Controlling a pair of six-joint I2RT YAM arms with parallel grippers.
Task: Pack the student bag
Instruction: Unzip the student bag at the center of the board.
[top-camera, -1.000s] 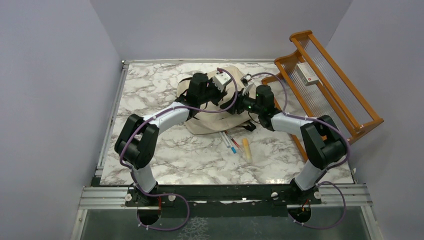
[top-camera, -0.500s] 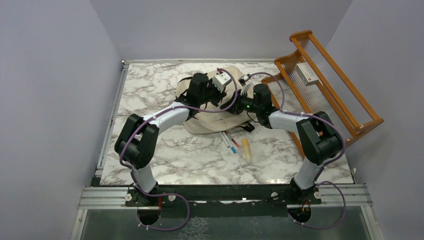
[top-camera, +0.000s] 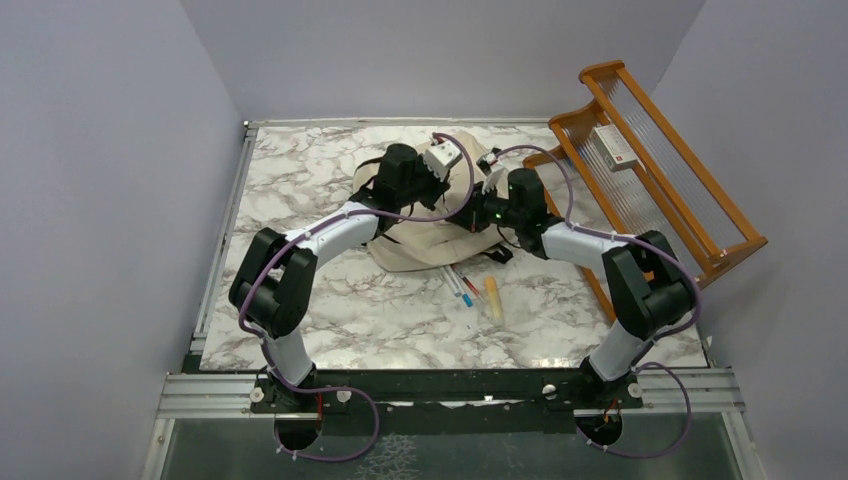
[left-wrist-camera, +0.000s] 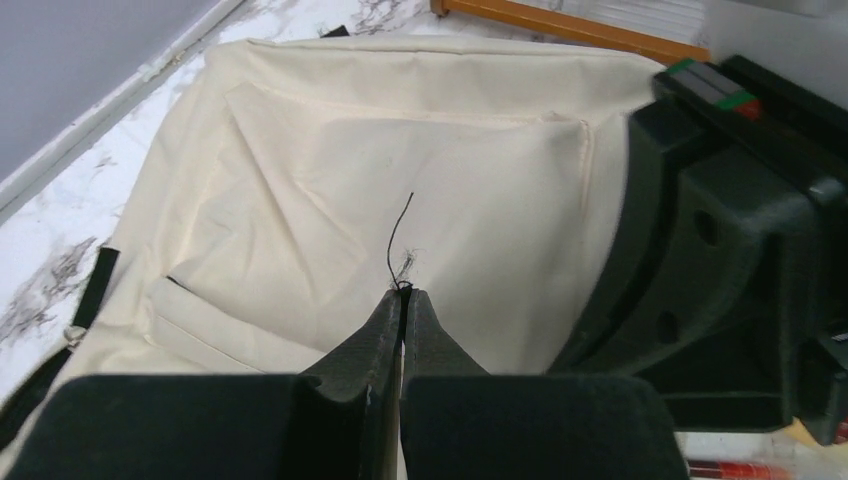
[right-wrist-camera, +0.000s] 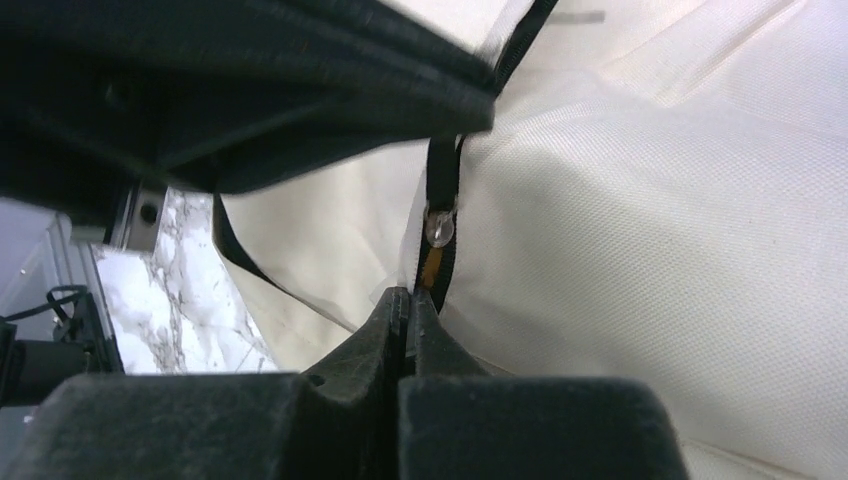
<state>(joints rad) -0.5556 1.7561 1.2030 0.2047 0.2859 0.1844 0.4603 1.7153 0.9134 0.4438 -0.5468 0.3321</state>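
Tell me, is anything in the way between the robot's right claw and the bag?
No, nothing I can see. The right gripper is shut, with its tips right at the zipper pull on the bag.

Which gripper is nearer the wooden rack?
Right. The right gripper is over the student bag's side nearest the wooden rack; the left gripper pinches the bag farther from it.

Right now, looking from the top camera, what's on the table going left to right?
Bag → pens → yellow marker → wooden rack.
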